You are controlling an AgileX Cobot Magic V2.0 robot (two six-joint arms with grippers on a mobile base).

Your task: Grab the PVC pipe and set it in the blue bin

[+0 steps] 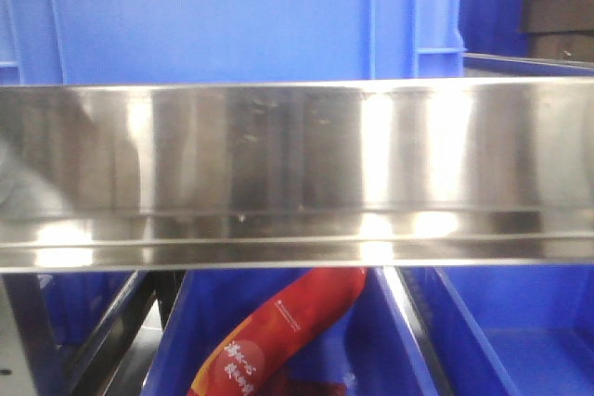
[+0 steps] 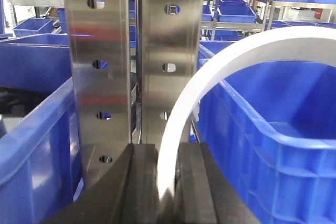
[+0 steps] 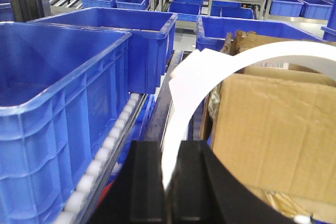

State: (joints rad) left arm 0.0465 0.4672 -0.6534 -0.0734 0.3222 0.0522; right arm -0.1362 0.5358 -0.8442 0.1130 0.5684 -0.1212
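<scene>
In the left wrist view, the curved white wall of a PVC pipe (image 2: 210, 72) rises from between my left gripper's (image 2: 168, 153) black fingers, which are shut on it. The pipe arcs to the right over the rim of a large blue bin (image 2: 273, 145). The right wrist view shows a similar white PVC pipe wall (image 3: 191, 90) pinched in my shut right gripper (image 3: 170, 148), beside another blue bin (image 3: 58, 108) on the left. I cannot tell whether both hold the same piece. Neither gripper nor pipe shows in the front view.
Two perforated steel uprights (image 2: 100, 77) stand right ahead of the left gripper, with a second blue bin (image 2: 31, 145) to their left. A cardboard box (image 3: 273, 129) is right of the right gripper, beside a roller track (image 3: 105, 150). A steel shelf beam (image 1: 297, 173) fills the front view above a red packet (image 1: 278, 331).
</scene>
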